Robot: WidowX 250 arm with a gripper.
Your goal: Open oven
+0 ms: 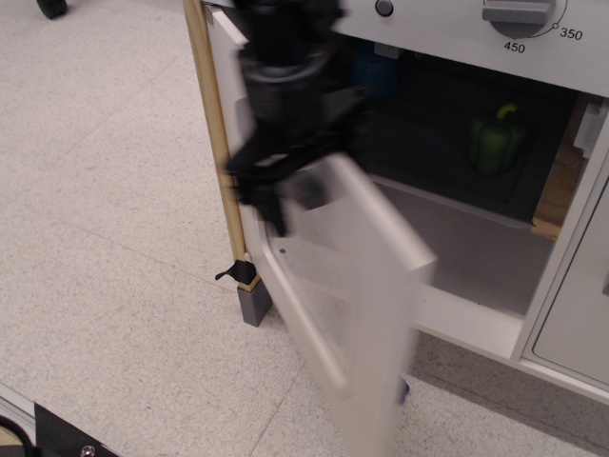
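The white oven (pixel 447 24) has a grey dial panel marked 350/450 at the top right. Its door (pixel 366 286) stands swung far out to the left, hinged on the left side, and is blurred by motion. The dark oven cavity (pixel 428 143) is exposed, with a green toy pepper (pixel 497 141) inside. My black gripper (pixel 268 195) is at the door's upper outer face, where the handle is hidden behind it. The blur hides how the jaws stand.
A wooden post (pixel 211 133) with a grey foot (pixel 254 303) stands left of the oven. A plain white cabinet door (pixel 576 314) is at the right. A small blue object (pixel 403 388) peeks out under the door on the speckled floor.
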